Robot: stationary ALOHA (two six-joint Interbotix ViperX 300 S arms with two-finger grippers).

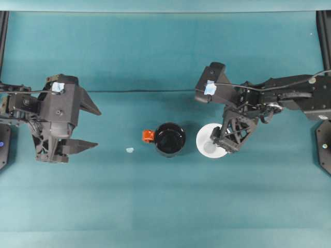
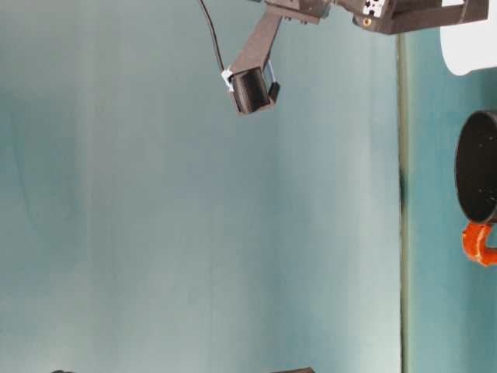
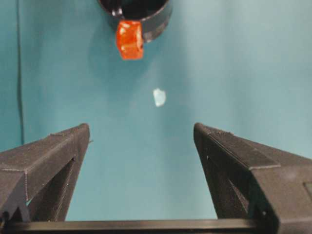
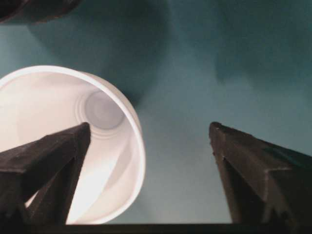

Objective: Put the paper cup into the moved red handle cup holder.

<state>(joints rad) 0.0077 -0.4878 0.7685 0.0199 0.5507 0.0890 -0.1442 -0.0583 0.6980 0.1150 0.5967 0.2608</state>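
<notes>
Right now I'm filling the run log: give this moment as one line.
right tool: open, one finger inside paper cup rim | left tool: open, idle | red handle cup holder: empty | cup not yet placed

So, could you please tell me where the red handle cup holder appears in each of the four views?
Overhead: the red handle cup holder stands mid-table, its handle toward the left arm, with the paper cup on its other side.
Table-level: it stands on the table at the picture's right edge, handle below it.
Left wrist: top edge, handle toward the camera.
Right wrist: a dark shape in the top left corner may be it.
Shared landmark: the orange-red handle.
</notes>
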